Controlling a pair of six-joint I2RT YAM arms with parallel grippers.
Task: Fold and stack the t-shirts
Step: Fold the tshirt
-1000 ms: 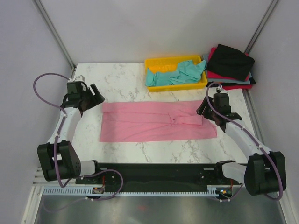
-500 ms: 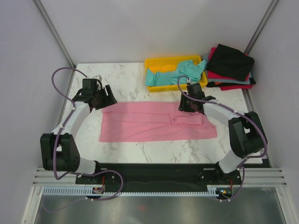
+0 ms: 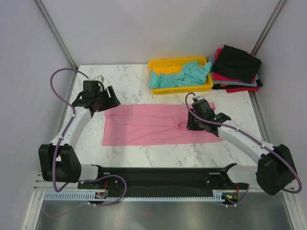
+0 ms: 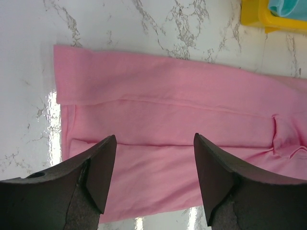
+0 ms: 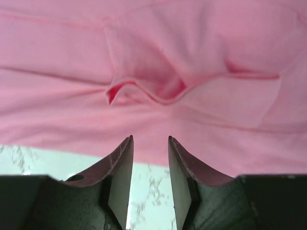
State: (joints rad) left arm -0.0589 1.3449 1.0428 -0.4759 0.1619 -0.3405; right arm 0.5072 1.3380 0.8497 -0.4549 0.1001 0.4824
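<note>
Partway: pink t-shirt (image 3: 153,125) lying banded across the surface (image 3: 129,81), cross-fold pending.
Far right, black tee (image 3: 237,63) sitting on red tee (image 3: 240,89); teal tee (image 3: 182,76) waiting in tray (image 3: 158,63); left fingers (image 4: 98,167) hovering wide over pink's left end, right fingers (image 5: 120,167) narrow, gripping nothing.

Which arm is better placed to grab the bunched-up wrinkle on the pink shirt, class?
Right. The right gripper hangs just short of the wrinkle on the pink shirt, jaws slightly apart. The left gripper is at the shirt's other end, away from it.
</note>
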